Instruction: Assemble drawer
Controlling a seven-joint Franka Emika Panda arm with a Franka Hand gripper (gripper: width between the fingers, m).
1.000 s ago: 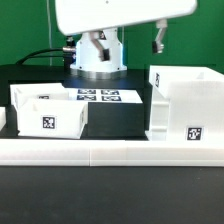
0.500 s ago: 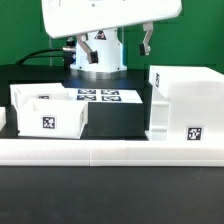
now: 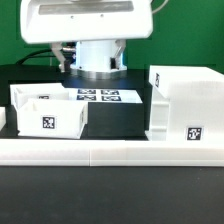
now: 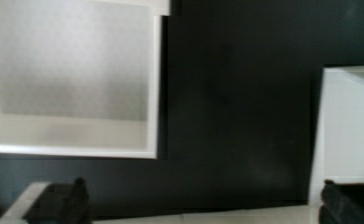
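In the exterior view the tall open-fronted drawer box (image 3: 186, 104) stands at the right, a tag on its front. A shallow tray (image 3: 47, 111) with a tag sits at the left. The arm's white body (image 3: 85, 20) fills the top and the gripper's fingers show below it. In the wrist view my gripper (image 4: 207, 200) is open and empty above the dark table between the two parts. Its fingertips (image 4: 63, 200) show dark at the edge. The tray's inside (image 4: 72, 80) lies to one side and the box's edge (image 4: 353, 120) to the other.
The marker board (image 3: 100, 96) lies flat behind the tray, in front of the robot base (image 3: 98, 62). The long low white border rail (image 3: 110, 150) runs across the front and shows in the wrist view (image 4: 197, 215). Black cables lie at the back left.
The arm's white body has moved toward the exterior view's left. The dark finger that showed at the top right has moved left too. The drawer parts have not moved.
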